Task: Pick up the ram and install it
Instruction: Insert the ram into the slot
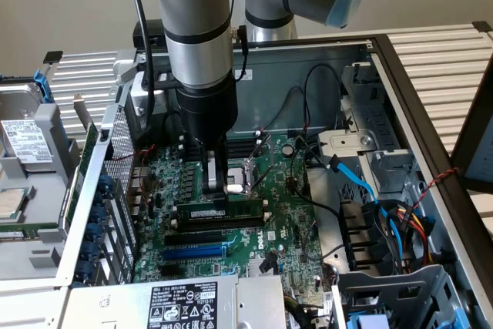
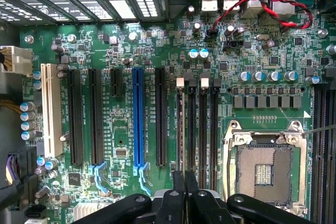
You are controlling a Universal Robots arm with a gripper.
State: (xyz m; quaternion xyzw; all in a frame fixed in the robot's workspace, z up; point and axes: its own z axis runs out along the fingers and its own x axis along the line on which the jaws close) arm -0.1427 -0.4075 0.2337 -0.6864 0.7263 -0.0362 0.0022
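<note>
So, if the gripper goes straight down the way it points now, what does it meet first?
The ram, directly under the gripper. The gripper seems closed on the ram's top edge, though depth is unclear.

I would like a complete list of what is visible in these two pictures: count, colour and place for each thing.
ram: one, green with white label, on the motherboard, under the gripper.
long slots: several, black, beside the ram.
blue slot: one, blue, among the long slots.
white slot: one, white, at the motherboard's edge.
processor socket: one, silver, beside the long slots.
motherboard: one, green, inside the case.
case: one, grey, open.
flat cable: one, blue, exterior view's right of the motherboard.
hard drive: one, silver, outside the case, exterior view's left.
gripper: one, black, shut on the ram.
arm: one, grey, above the motherboard.
</note>
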